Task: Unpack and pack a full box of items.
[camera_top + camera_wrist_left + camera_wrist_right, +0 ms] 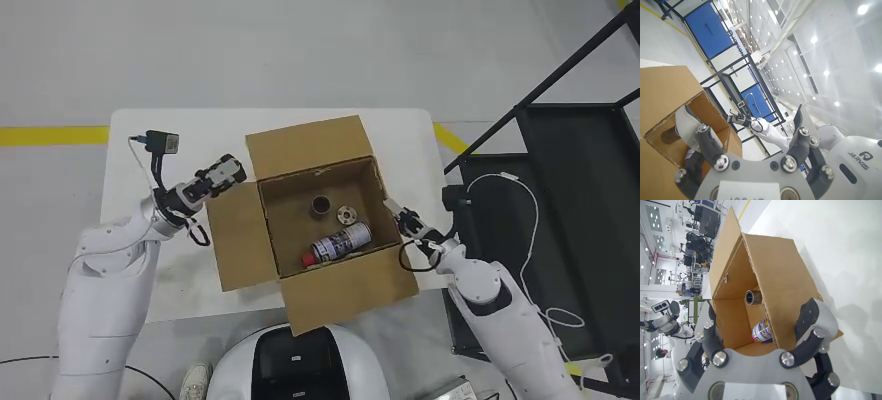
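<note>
Now, the brown cardboard box sits open on the white desk, flaps spread. Inside are 3 items: a red-capped spray can on its side, a dark metal cylinder and a small round metal fitting. Left jaws hover apart over the left flap; right jaws, also apart, hang at the right rim.

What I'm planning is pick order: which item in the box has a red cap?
The labelled spray can; the dark cylinder and metal ring have no cap.
</note>
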`<action>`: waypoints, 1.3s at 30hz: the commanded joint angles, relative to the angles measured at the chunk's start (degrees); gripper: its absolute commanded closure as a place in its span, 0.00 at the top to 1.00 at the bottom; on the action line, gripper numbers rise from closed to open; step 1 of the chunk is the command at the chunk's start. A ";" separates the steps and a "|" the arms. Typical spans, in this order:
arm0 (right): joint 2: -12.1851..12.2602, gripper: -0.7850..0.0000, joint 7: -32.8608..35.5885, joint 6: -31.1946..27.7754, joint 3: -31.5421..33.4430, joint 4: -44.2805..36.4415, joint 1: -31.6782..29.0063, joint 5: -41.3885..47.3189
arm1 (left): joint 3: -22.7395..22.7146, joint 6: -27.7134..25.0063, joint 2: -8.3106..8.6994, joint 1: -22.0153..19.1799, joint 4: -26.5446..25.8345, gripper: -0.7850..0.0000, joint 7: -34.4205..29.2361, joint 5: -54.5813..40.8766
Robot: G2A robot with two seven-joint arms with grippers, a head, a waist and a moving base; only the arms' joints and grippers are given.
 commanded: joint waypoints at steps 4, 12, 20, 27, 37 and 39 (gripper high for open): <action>-0.39 1.00 1.31 0.18 -2.15 -1.25 0.42 0.19 | -1.35 0.05 0.40 0.64 0.25 1.00 1.11 -0.30; -1.25 1.00 2.52 1.46 -6.64 -1.23 3.62 -0.81 | -2.92 0.09 0.96 1.53 0.18 1.00 2.93 0.41; -1.54 1.00 1.58 1.25 -6.51 -2.24 3.63 -1.06 | -4.56 -0.57 1.50 2.50 0.16 1.00 4.48 0.36; -1.08 1.00 -0.78 -1.13 -3.17 -9.64 1.41 -7.62 | -6.24 -1.59 2.14 3.09 1.22 1.00 3.50 0.63; -0.99 1.00 14.17 6.08 -10.69 -19.97 8.98 -26.57 | -12.80 -1.47 3.53 5.64 1.88 1.00 7.31 6.85; -1.34 1.00 16.89 8.37 -14.12 -19.54 12.09 -30.80 | -13.64 -1.27 3.73 5.86 2.19 1.00 8.14 7.78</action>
